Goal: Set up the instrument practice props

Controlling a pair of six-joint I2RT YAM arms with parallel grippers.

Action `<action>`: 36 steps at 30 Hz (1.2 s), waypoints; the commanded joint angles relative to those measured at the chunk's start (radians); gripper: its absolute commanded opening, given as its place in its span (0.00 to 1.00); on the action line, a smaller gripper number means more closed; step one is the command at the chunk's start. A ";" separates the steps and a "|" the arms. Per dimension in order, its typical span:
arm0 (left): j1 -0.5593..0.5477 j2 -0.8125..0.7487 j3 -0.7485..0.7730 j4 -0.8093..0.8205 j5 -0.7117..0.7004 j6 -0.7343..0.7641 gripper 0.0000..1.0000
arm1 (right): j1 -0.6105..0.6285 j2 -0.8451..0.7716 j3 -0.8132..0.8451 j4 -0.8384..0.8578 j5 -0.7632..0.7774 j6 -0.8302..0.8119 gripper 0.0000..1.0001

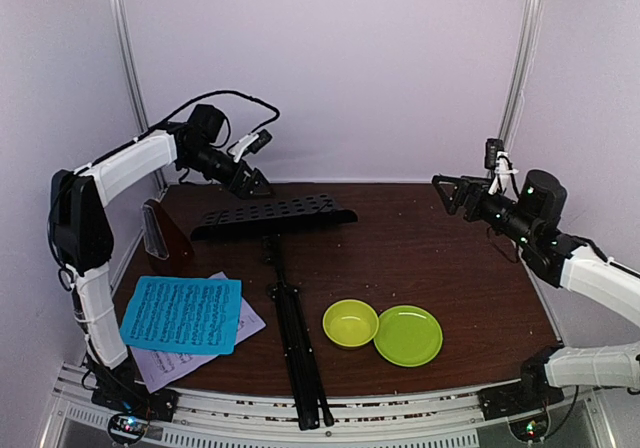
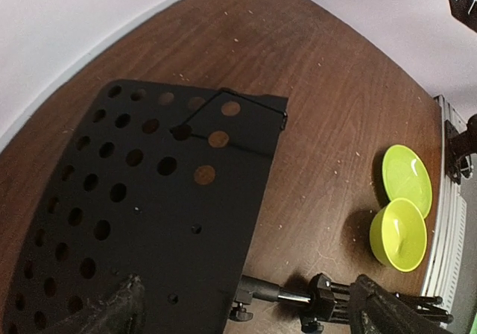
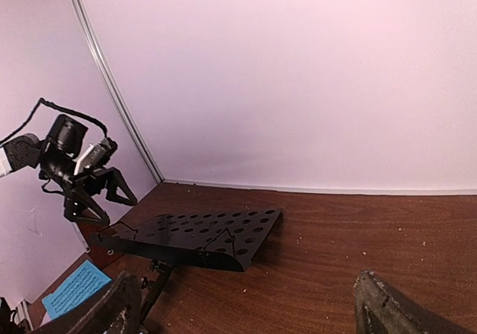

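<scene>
Though flat — stand near-to-far, desk rearward

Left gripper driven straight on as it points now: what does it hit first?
Probably the music stand's perforated desk: the open left gripper hovers over its left part, aimed down at it. Depth is unclear.

The left arm and right arm have white shells over their long links, black joint housings between them, and black bases. A thin black cable loops above the left arm's wrist, while the right arm's wrist carries a white camera bracket and small green lights. The left gripper and right gripper are matt black with angular, triangular fingers.
</scene>
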 commanded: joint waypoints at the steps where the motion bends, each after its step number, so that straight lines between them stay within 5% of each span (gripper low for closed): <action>1: -0.013 0.051 0.053 -0.076 0.073 0.078 0.95 | -0.005 -0.025 -0.014 0.040 -0.040 -0.032 1.00; 18: -0.049 0.210 0.142 -0.217 0.059 0.155 0.72 | -0.006 0.072 -0.052 0.241 -0.268 0.119 1.00; 36: -0.087 0.245 0.138 -0.264 0.003 0.209 0.37 | -0.006 0.169 -0.077 0.370 -0.307 0.266 1.00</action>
